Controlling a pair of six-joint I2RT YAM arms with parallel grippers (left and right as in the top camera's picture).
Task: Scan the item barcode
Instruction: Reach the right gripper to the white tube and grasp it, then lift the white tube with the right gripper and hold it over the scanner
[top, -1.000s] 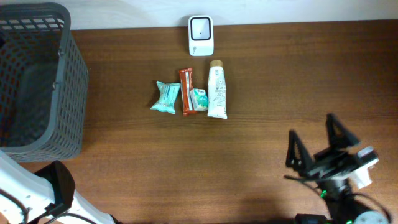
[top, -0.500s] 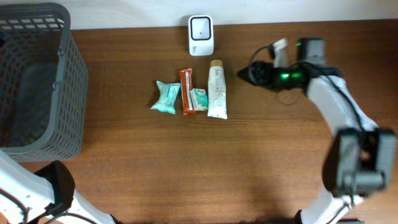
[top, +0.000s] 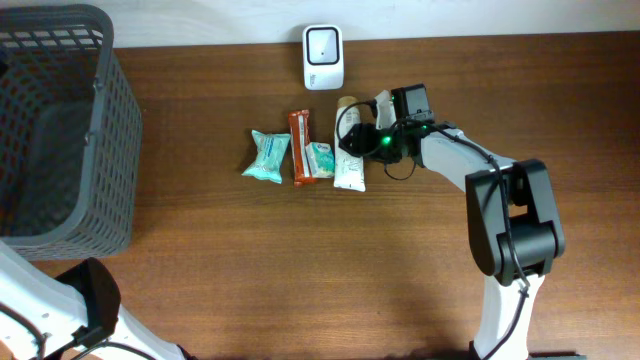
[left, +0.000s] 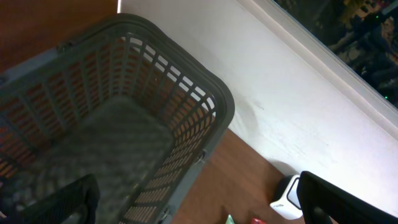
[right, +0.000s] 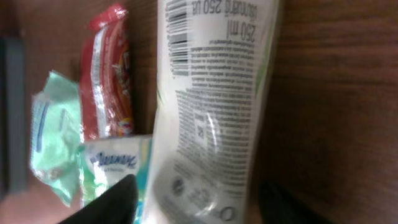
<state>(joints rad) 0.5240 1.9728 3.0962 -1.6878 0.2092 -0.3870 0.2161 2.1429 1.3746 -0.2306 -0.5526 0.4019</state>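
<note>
A white tube (top: 349, 150) with a tan cap lies on the brown table, just below the white scanner (top: 323, 56). My right gripper (top: 347, 128) has come in from the right and straddles the tube's upper part. In the right wrist view the tube (right: 211, 112) fills the middle, its barcode (right: 178, 31) facing up near the top. My right gripper (right: 196, 202) has one dark finger on each side of the tube with narrow gaps, and the tube rests on the table. The left gripper (left: 199, 205) is wide open above the basket's corner, holding nothing.
A red snack bar (top: 299, 148), a small tissue pack (top: 320, 160) and a teal packet (top: 268, 156) lie just left of the tube. A grey mesh basket (top: 60, 130) stands at the far left. The left wrist view also shows the scanner (left: 287, 198).
The right arm swung from the front right edge across to the white tube, and its jaws narrowed around it. The left gripper stayed put and wide open.
</note>
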